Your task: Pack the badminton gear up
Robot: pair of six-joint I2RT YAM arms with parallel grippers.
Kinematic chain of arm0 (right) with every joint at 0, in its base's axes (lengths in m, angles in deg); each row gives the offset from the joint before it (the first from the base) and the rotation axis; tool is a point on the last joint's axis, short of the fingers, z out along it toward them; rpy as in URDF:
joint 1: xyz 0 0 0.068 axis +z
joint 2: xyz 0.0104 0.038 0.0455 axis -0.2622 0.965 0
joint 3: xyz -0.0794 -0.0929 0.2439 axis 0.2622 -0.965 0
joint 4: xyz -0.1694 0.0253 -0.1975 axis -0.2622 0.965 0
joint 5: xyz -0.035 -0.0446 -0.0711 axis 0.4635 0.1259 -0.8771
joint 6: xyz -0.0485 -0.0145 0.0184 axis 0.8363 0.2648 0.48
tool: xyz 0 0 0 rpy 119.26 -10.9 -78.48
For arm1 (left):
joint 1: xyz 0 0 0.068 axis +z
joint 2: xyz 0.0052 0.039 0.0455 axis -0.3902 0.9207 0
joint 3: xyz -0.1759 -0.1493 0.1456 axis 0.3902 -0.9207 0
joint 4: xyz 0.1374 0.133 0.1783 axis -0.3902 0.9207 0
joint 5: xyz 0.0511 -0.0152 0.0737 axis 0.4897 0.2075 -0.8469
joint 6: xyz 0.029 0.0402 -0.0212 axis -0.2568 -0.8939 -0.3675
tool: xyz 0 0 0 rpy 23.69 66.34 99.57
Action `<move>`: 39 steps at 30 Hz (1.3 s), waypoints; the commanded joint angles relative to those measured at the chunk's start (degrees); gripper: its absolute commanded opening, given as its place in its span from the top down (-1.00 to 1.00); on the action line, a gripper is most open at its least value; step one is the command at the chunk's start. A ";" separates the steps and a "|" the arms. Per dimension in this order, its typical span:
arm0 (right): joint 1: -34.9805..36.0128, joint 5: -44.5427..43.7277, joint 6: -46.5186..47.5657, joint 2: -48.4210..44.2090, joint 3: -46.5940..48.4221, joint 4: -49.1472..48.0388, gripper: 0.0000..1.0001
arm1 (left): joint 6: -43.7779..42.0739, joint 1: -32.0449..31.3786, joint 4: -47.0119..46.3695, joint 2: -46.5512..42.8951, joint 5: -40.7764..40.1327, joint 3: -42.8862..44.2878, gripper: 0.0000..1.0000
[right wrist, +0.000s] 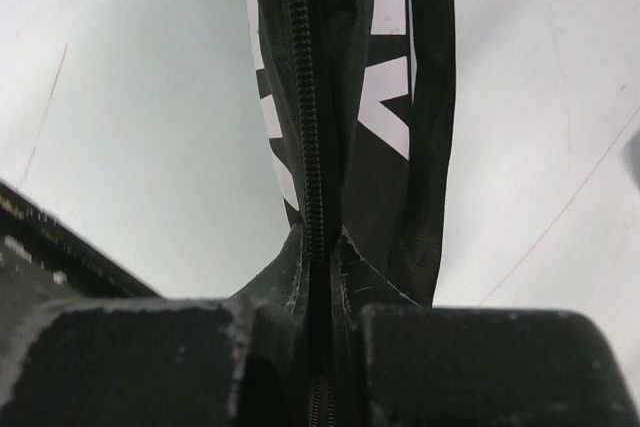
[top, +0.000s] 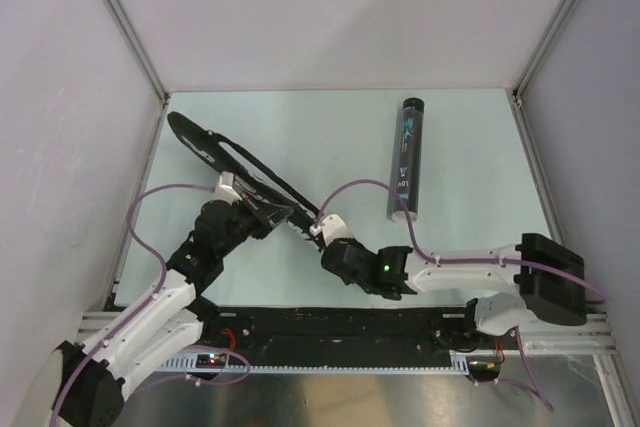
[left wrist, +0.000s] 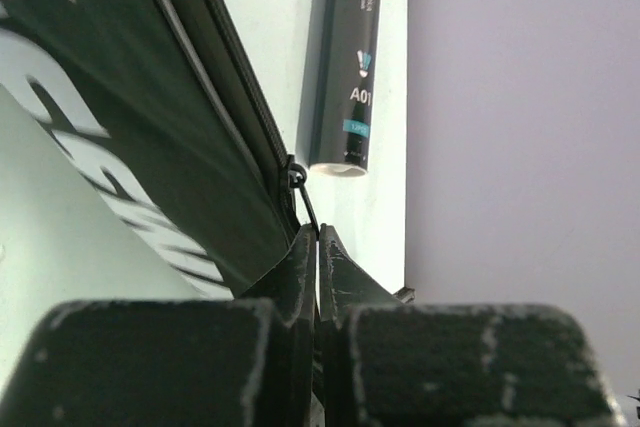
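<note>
Black fabric printed with white letters makes up the racket bag [top: 225, 162], which is laid diagonally on the pale green tabletop [top: 330, 127]. Its broad end is placed near the far left corner and its narrow end is pointed toward the middle of the near edge. The narrow end is gripped by both arms.

The left gripper [top: 268, 213] is set against the bag's near side. In the left wrist view its jaws are seen pressed together on the thin black zipper pull [left wrist: 300, 187] at the bag's edge.

The right gripper [top: 318, 231] is placed at the bag's tip. In the right wrist view its jaws are seen clamped on the racket bag along the zipper [right wrist: 303, 97], with white lettering shown on either side of the teeth.

A long black tube [top: 405, 157] is laid flat toward the far right corner, well apart from the bag. Its length is run from the far edge toward the near edge, and its pale end is turned nearer.
</note>
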 commanded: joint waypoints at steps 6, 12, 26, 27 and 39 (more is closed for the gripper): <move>-6.63 -3.69 4.04 9.55 11.33 -13.81 1.00 | 2.49 -6.06 -3.15 2.48 -2.85 -0.94 1.00; -9.41 -1.99 4.54 14.70 16.26 -18.70 1.00 | 2.87 -9.97 -5.45 5.66 -4.55 -0.80 1.00; -10.08 8.54 6.97 -0.06 -3.07 -19.81 -0.46 | 0.05 -10.53 -6.37 8.96 -5.86 0.86 1.00; -10.38 8.49 6.45 -1.35 -4.75 -20.29 -0.45 | -0.15 -10.56 -6.37 9.11 -5.90 0.96 0.99; -18.34 12.80 3.15 -5.33 -7.56 -22.06 -0.39 | -8.90 -1.85 9.71 10.10 -14.98 11.48 0.03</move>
